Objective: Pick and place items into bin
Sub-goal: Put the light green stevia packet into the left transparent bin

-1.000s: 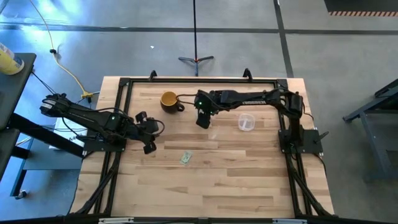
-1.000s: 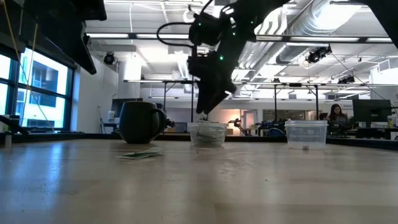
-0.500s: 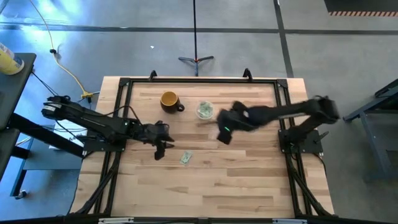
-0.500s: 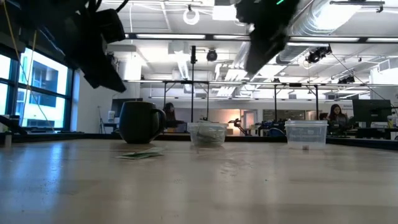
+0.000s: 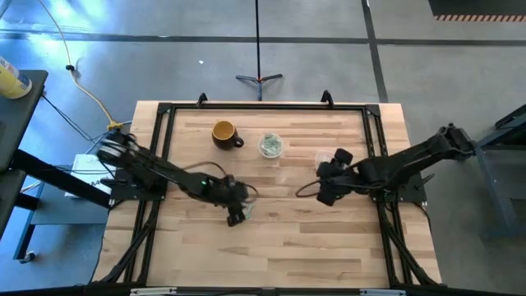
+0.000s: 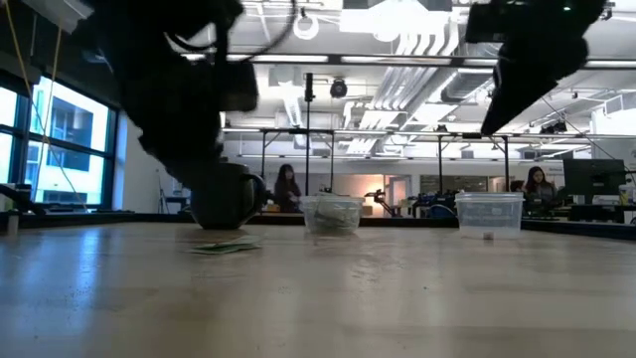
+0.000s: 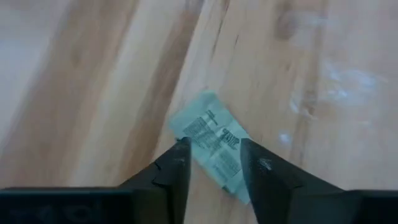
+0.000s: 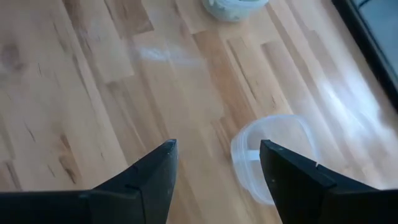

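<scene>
One pale-green-and-white slip [image 5: 245,208] lies flat on the table; it also shows in the low view as slip [image 6: 224,248]. My left gripper [image 5: 237,215] is open above it. In the wrist view my left gripper [image 7: 214,148] has a finger on either side of the slip [image 7: 208,127]; whether they touch it I cannot tell. The clear bowl [image 5: 270,145] holds several slips and stands near the far edge. My right gripper [image 5: 324,195] is open in the air, right of centre, near the clear cup [image 8: 277,155].
A black mug [image 5: 223,133] stands left of the bowl, near the far edge. The smaller clear cup [image 5: 326,158] stands right of the bowl. A black frame [image 5: 263,105] runs round the tabletop. Bare wood spreads across the near half.
My left gripper has swung from the table's left side toward the right and near edge and come down over the slip. My right gripper has left the bowl and drawn back toward the right and near side, uncovering the bowl.
</scene>
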`<state>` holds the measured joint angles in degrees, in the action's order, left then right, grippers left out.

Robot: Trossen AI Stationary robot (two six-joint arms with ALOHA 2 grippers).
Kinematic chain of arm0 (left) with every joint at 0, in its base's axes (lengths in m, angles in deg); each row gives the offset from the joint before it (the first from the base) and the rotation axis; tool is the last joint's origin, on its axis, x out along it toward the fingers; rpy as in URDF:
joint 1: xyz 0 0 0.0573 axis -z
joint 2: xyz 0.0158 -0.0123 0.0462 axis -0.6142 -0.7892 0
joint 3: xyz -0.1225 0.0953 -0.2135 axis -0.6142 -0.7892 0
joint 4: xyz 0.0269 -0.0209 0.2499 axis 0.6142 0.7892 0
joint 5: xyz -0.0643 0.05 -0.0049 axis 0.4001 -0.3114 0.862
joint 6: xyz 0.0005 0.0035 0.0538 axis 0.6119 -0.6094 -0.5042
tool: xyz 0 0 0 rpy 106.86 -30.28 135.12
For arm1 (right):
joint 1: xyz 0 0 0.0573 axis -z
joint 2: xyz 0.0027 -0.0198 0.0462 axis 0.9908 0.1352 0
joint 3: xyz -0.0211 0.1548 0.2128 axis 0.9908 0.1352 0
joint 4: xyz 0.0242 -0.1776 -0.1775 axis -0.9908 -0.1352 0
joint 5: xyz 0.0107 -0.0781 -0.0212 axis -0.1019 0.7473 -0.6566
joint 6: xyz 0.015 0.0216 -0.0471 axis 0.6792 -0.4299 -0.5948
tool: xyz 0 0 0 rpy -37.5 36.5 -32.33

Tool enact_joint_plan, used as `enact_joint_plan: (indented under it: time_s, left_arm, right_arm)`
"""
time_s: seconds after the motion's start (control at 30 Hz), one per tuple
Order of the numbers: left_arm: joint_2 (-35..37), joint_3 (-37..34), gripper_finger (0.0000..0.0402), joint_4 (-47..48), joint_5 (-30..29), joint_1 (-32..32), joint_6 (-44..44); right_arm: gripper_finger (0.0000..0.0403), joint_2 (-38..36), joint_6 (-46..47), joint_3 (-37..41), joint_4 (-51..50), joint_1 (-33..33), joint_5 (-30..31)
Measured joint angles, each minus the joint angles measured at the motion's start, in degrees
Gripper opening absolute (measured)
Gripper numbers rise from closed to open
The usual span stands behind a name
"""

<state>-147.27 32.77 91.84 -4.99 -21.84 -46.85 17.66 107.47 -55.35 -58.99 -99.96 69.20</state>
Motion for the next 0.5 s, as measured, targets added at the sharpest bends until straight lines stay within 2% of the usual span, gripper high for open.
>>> enact_joint_plan:
  time_s: [0.17,0.33,0.5]
  left_arm:
    - [-7.33,8.66,0.0236,8.90,-0.68,0.09,8.29]
    - [-8.14,13.01,0.0301,14.29,-3.59,0.11,13.38]
    - [-8.88,12.00,0.0312,14.14,-4.21,0.11,15.65]
  right_arm:
    - [0.0221,-2.59,-3.74,1.42,-0.35,-1.47,2.99]
    - [0.0220,-3.37,-4.75,1.85,-1.30,-1.41,2.94]
    - [0.0222,-3.29,-5.15,1.85,-1.76,-1.41,3.63]
